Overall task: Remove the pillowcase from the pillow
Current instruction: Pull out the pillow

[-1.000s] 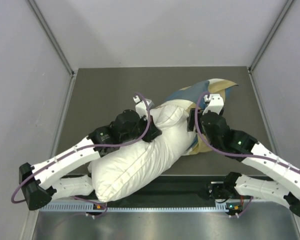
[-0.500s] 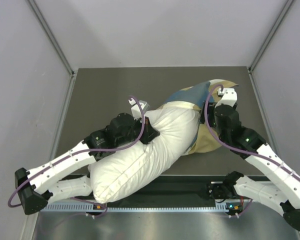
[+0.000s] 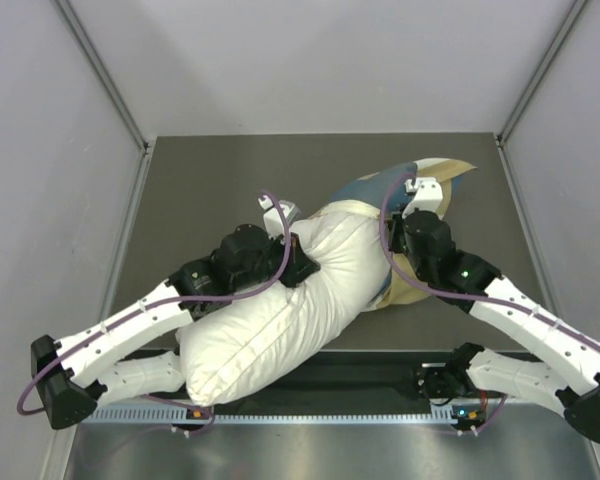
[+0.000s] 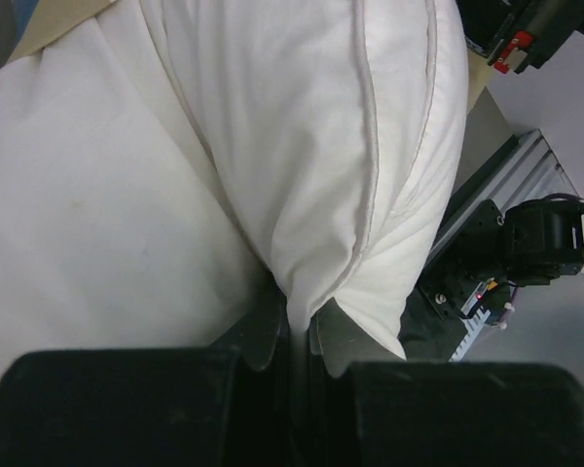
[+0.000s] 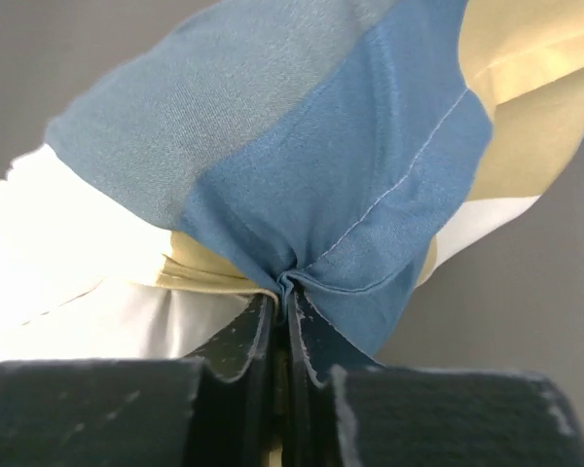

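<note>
Pillowcase (image 3: pixel 378 186): thin, smooth woven fabric in large blocks of blue, tan and cream with pale stitching along a hem. It is bunched at the far right end of the pillow (image 3: pixel 280 310) and covers only that end, with a pointed tan and cream flap lying flat beyond it. Pillow: plump, plain white and elongated, with a piped seam along its edge and soft creases in the cover. Most of its body is bare. It lies diagonally on the counter (image 3: pixel 210 180), which is a dark grey matte surface. Right end effector (image 5: pixel 284 302): black fingers pressed together, pinching a gathered pucker of blue pillowcase cloth at the pillow's far end. Left end effector (image 4: pixel 294 323): fingers pressed together, pinching a fold of the white pillow cover at its seamed edge, on the pillow's left flank about midway along. A slotted metal rail (image 3: pixel 310 410) runs just beyond the pillow's near end.
</note>
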